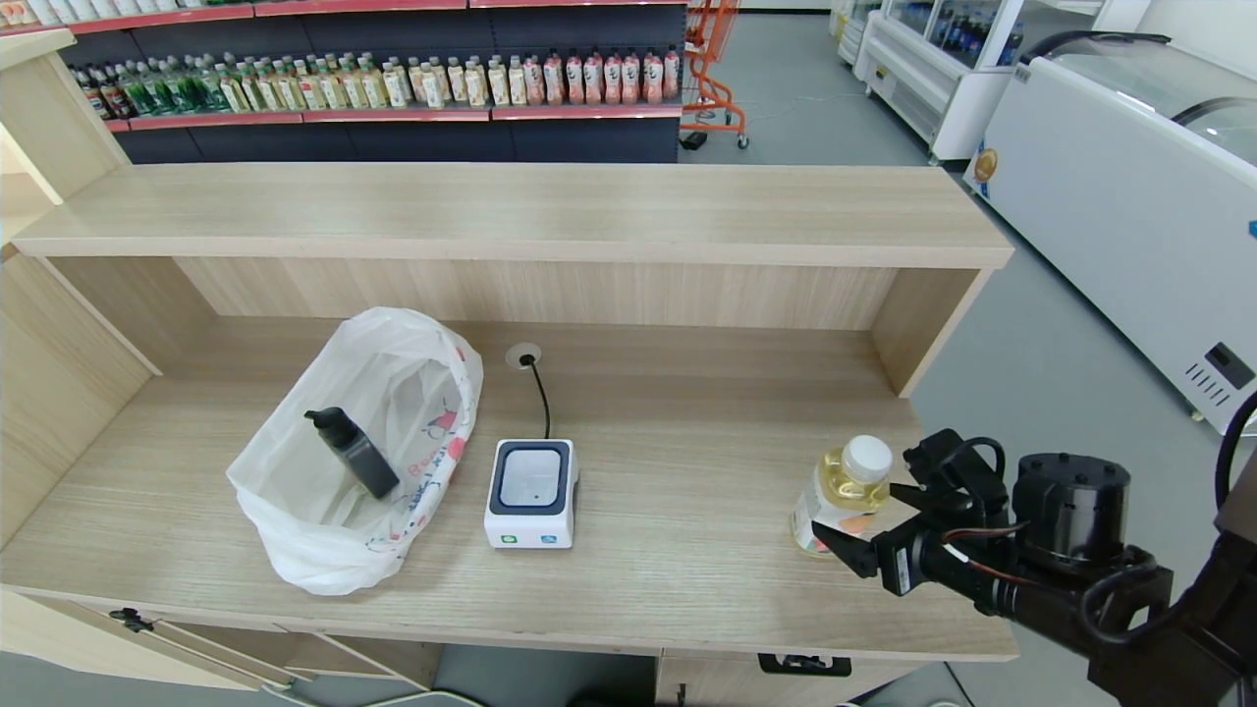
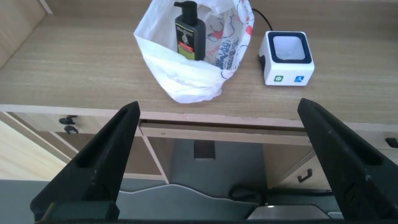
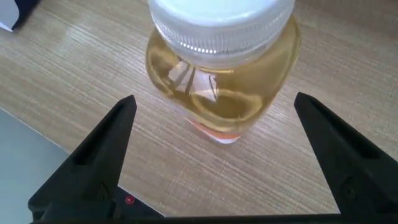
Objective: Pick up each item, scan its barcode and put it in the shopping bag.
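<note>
- Standing spread wide at the right end of the tabletop [image 1: 687, 471], the right pincer [image 1: 864, 494] has a dark finger on either side of the oil bottle [image 1: 843, 488]; in the right wrist view there is bare wood between each finger and the bottle, so it pinches nothing.
- The oil bottle is upright near the front right corner of the tabletop. It is clear plastic with yellow liquid, a white screw cap and a label low on its body.
- The left pincer [image 2: 219, 107] is also spread and holds nothing. It hangs off the front edge of the tabletop, higher than the surface, facing the bag.
- The barcode scanner [image 1: 531, 491] sits near the middle of the tabletop, a white box with a dark-framed window facing up. Its black cable [image 1: 541, 398] runs to a round port toward the back edge.
- The shopping bag [image 1: 295, 530] lies just beside the scanner, toward the left end. It is white plastic with its mouth open.
- Inside the bag, a dark pump bottle [image 1: 355, 454] leans tilted.
</note>
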Controlling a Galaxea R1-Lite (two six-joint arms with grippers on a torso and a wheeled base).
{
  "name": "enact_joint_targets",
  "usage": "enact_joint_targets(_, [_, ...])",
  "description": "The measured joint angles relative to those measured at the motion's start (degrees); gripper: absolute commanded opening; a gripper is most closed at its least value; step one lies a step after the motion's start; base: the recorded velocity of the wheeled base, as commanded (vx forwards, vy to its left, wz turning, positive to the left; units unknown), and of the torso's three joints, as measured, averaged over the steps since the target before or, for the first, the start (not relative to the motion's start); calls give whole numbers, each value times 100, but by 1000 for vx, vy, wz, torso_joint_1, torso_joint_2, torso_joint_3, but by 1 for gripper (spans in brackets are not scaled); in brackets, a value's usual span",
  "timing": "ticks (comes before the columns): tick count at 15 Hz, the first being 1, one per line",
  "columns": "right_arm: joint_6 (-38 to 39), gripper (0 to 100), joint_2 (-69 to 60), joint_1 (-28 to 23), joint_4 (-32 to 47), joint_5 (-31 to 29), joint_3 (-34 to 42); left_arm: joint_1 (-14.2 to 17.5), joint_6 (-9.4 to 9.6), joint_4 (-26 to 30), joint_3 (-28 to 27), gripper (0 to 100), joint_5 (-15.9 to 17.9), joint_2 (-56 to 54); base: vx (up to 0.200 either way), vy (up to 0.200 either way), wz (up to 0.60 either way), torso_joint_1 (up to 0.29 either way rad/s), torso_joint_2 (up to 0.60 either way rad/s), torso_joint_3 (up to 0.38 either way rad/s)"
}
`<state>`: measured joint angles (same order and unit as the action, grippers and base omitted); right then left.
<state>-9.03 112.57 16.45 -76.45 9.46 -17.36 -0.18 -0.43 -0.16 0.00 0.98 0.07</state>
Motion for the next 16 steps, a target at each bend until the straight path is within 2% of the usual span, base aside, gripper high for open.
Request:
enact_joint_targets(9, [-130, 100, 468, 135, -18, -2, -575, 0, 0, 0, 0, 100, 0, 0, 0, 0, 0, 0, 0, 0])
enact_joint_targets(13, [-290, 100, 758, 157, -532, 35, -702, 0, 0, 0, 0, 100, 0, 0, 0, 0, 0, 0, 0, 0])
enact_joint_targets(16, [-396, 100, 965, 183, -556, 37, -824, 0, 0, 0, 0, 100, 0, 0, 0, 0, 0, 0, 0, 0])
